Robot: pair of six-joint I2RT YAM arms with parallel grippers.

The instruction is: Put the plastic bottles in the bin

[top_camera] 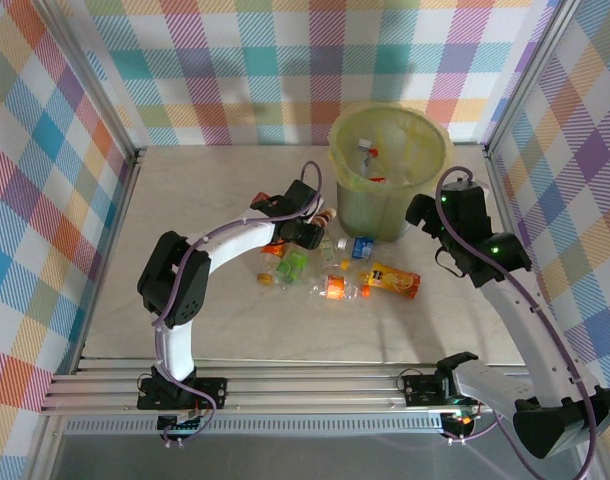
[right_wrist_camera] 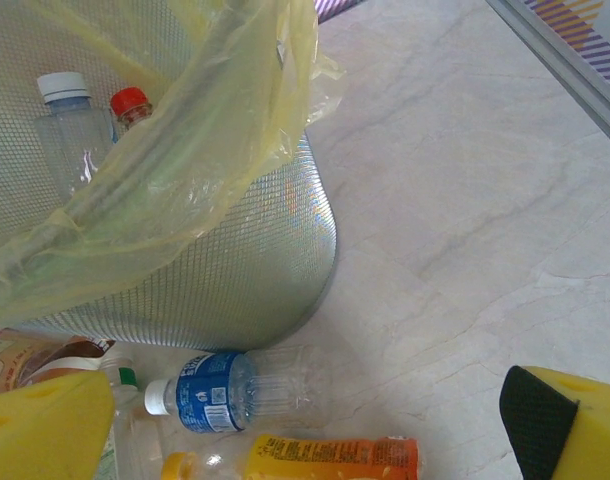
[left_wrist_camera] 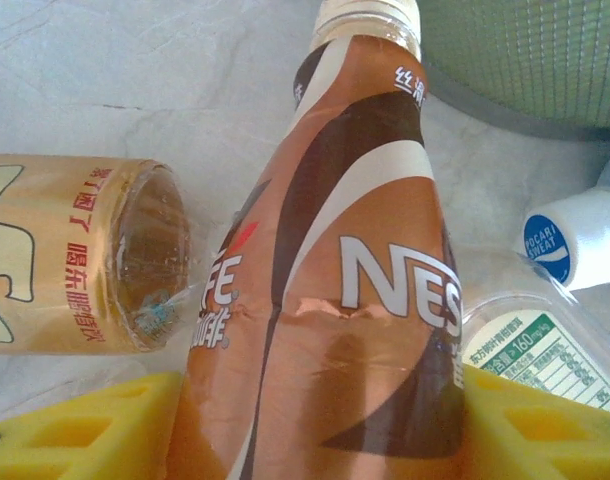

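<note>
Left claw (left_wrist_camera: pixel 320 425) clamped on the brown bottle (left_wrist_camera: pixel 355 250)

Its yellow pads (left_wrist_camera: pixel 75 430) sit tight against both sides of the bottle, cap end pointing at the base of the bin (top_camera: pixel 370 215). Right claw (right_wrist_camera: pixel 305 430) is wide open with nothing in it, just beside the bin. A couple of bottles (right_wrist_camera: pixel 65 120) are inside the bin, more lie scattered on the desk (top_camera: pixel 185 250) in front.

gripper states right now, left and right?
Left gripper: closed on the brown Nescafe bottle.
Right gripper: open, holding nothing.
</note>
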